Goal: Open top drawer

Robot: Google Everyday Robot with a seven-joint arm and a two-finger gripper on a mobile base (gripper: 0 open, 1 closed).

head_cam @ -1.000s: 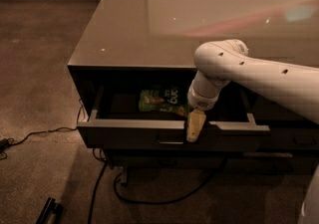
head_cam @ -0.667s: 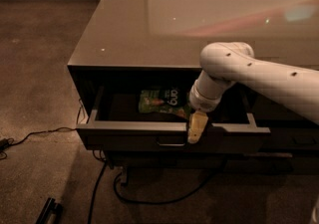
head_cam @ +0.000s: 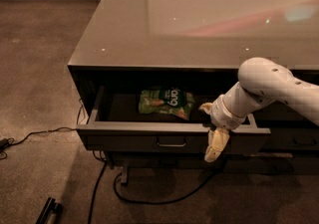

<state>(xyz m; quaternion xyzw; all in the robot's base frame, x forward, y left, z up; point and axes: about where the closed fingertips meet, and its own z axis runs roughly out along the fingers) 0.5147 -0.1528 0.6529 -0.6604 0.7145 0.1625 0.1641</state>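
The top drawer (head_cam: 127, 142) lies long left-to-right, still open toward the near side, while my gripper (head_cam: 213, 136), open and empty, has slid right along its front.

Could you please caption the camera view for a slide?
Gripper on front edge of open top drawer; green snack bag inside.

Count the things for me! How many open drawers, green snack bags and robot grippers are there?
Open drawers: 1, the top drawer, pulled out.
Green snack bags: 1, the green bag lying inside that drawer.
Grippers: 1, the gripper at the drawer's front edge, right of its handle.
Total: 3.
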